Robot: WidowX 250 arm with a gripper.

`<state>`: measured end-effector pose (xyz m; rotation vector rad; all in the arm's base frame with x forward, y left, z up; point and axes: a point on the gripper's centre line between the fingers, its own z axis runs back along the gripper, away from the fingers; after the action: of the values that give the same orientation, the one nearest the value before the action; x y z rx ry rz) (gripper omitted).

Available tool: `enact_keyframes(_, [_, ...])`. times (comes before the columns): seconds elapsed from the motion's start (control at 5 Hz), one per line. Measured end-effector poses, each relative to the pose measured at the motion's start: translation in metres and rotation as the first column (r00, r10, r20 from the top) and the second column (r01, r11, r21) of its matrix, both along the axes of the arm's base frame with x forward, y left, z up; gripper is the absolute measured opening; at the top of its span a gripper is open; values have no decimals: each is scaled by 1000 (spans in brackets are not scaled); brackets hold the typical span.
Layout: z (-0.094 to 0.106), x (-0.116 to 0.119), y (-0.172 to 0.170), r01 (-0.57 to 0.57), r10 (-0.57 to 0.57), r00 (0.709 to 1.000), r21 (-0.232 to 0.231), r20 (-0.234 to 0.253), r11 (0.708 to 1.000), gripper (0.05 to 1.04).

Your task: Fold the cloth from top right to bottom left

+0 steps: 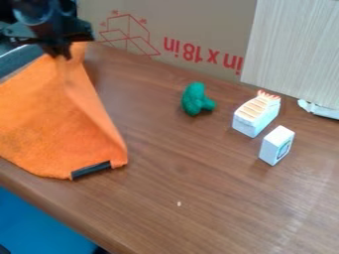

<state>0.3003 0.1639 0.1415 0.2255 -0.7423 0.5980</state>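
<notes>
my camera picture is evenly and moderately bright, a pale soft glare lies on the brown table (198,193) at lower right, faint soft shadows are beside the small objects, my gripper (61,49) looks dark and blurred

cloth (56,119): 1 | green toy (195,99): 1 | white blocks (276,145): 2 | cardboard (212,27): 1 | pale panel (295,49): 1 | table (198,168): 1

Left to right on the table (173,166) lie cloth (56,116), lump (195,99), blocks (255,117).
</notes>
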Motion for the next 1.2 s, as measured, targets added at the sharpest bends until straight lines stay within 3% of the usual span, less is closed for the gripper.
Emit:
enact_keyframes(0.6, [-17,-55,53,13,-12,999,28,-42,1000,63])
enact_keyframes(1.0, [-23,-79,79,18,-13,999,80,-51,997,63])
enact_keyframes(1.2, [-31,-86,88,14,-8,997,85,-73,996,63])
